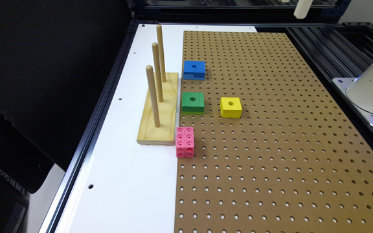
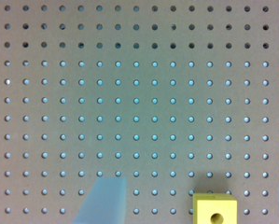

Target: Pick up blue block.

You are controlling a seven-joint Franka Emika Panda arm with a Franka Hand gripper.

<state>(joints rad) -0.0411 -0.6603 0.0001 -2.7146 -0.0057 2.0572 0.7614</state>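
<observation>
On the white tabletop (image 1: 115, 181) stood one wooden base (image 1: 159, 110) with three pegs. Beside it on the pegboard (image 1: 270, 145) sat one blue block (image 1: 194, 70), one green block (image 1: 193, 102), one pink cube (image 1: 185, 141), and one yellow block (image 1: 231, 107). My fingers were open and empty.

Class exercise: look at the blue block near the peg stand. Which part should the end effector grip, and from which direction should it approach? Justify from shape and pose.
Probably from above, closing on two opposite flat side faces of the blue block. It lies flat, hole upward. The wooden peg stand sits close on the exterior view's left, so the near and far faces may give more room.
</observation>
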